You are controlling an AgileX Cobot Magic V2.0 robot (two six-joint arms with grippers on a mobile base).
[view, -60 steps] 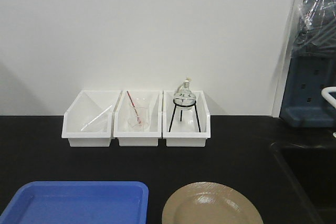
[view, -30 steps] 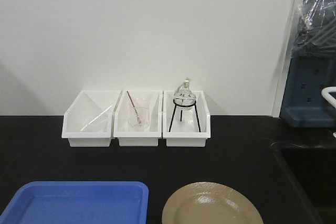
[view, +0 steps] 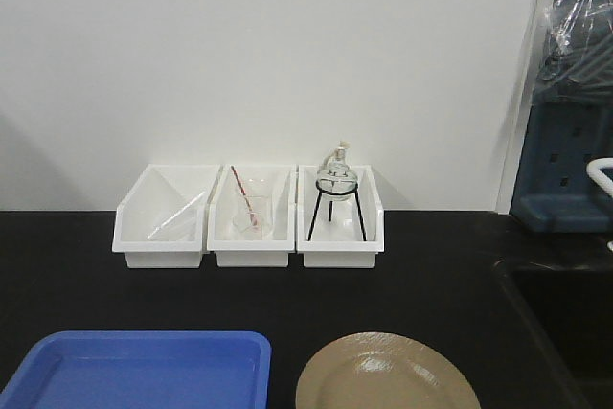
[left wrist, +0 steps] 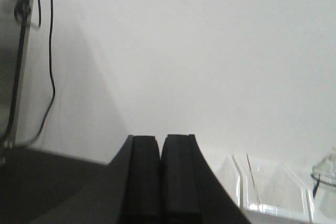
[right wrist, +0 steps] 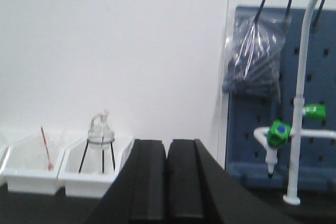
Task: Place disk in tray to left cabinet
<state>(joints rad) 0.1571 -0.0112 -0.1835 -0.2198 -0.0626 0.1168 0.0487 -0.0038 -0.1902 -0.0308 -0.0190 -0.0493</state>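
3 white bins (view: pixel 249 227) sit at 12 o'clock on the black worktop (view: pixel 450 284), the tray (view: pixel 134 371) at 7, the disk (view: pixel 383 377) at 5.

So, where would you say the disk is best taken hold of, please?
The disk lies flat and shallow on the counter, so only its thin rim offers a pinch. I'd take the right-hand rim with the right tool, coming from the right, since the tray sits close on its left.
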